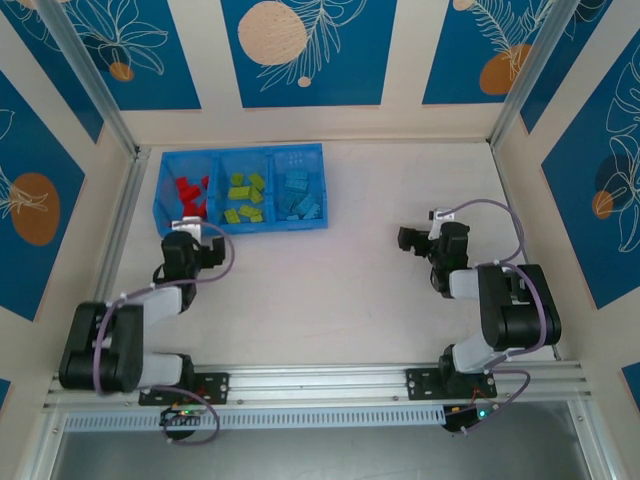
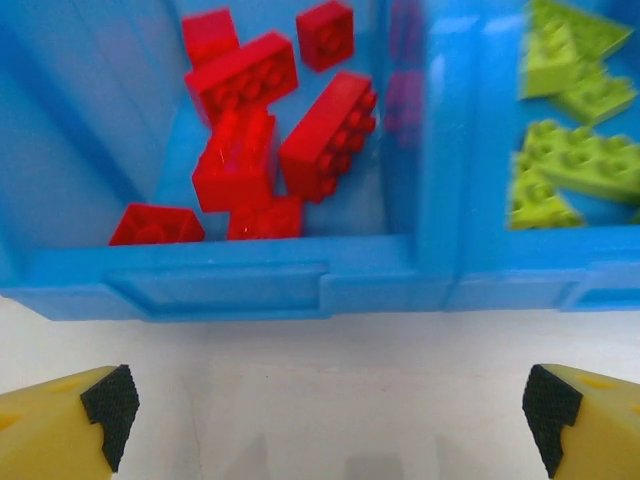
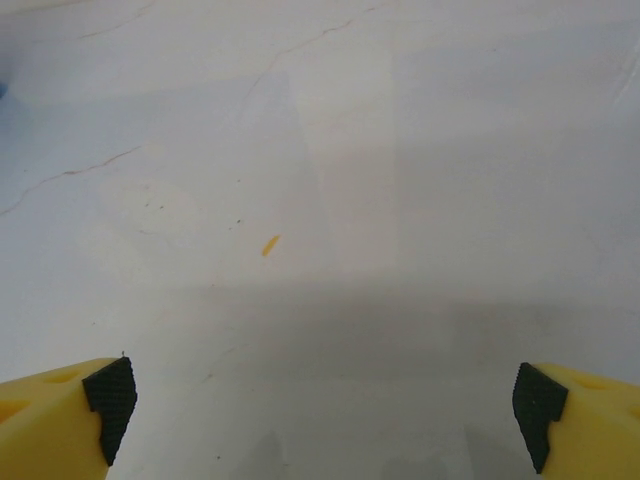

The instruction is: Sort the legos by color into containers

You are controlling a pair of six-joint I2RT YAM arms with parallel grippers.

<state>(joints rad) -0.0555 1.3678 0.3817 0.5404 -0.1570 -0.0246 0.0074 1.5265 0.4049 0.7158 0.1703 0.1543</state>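
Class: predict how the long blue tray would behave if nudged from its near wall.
The blue tray looks like thin moulded plastic, so probably light and stiff. Shallow and wide, it should slide rather than tip. Its loose red bricks would likely shift.

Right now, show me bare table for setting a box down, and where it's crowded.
Free: the table between the left pincer and right pincer, and right of the tray. Crowded: the tray's compartments, holding legos, and the left pincer at its near wall.
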